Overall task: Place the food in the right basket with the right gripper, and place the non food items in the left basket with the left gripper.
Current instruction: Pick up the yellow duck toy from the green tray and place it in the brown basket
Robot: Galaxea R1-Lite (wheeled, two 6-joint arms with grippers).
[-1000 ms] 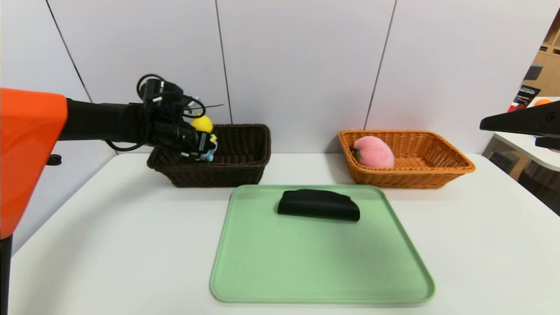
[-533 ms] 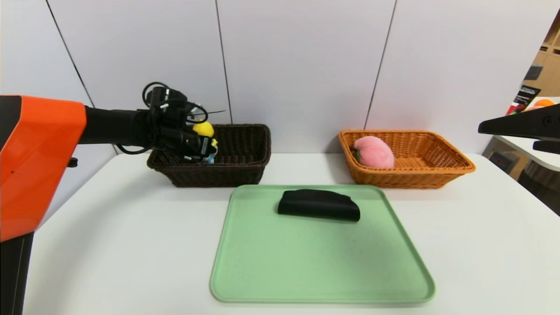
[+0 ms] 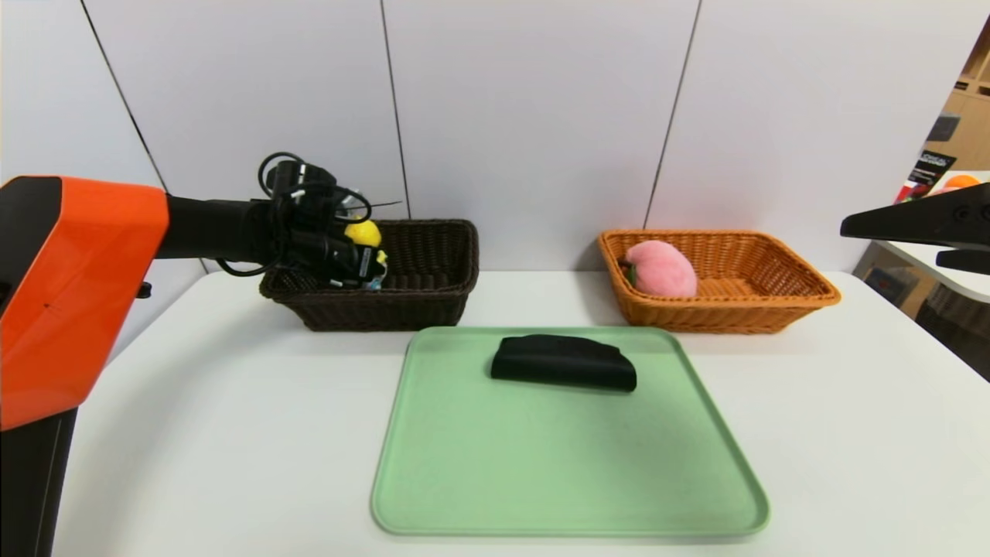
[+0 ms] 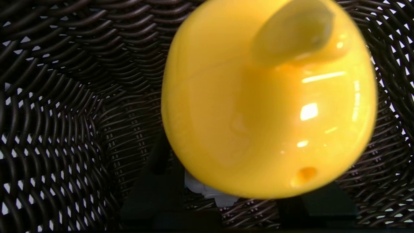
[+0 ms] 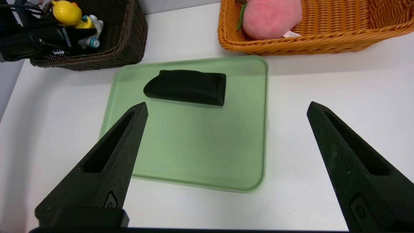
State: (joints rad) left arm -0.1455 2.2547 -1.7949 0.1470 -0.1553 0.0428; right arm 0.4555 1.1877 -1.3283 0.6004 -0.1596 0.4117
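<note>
- The duck toy (image 3: 363,236) is held clamped in the left gripper (image 3: 362,267), inside the near-left end of the dark brown basket (image 3: 433,298), low between its walls; whether the wheels touch the floor cannot be told.
- In the left wrist view the duck's yellow head (image 4: 268,106) fills the frame, with the dark weave (image 4: 64,113) close around it.
- The right gripper (image 5: 226,136) is held high and well to the right of the green tray (image 3: 541,480), its jaws spread wide and holding nothing.
- The black pouch (image 3: 563,361) lies on the far part of the tray, still to be moved to the dark brown basket.
- The plush peach (image 3: 660,268) rests in the left end of the orange basket (image 3: 773,309), so the food part appears done.
- Risk, as a judgement: if the duck is released while tilted, it may roll on its wheels or tip against the wall.
- Risk: on withdrawal, a finger or the wrist cables could catch the basket rim and drag the light basket toward the tray.
- Risk: the pouch is flat and soft; a shallow pinch could slip off it.
</note>
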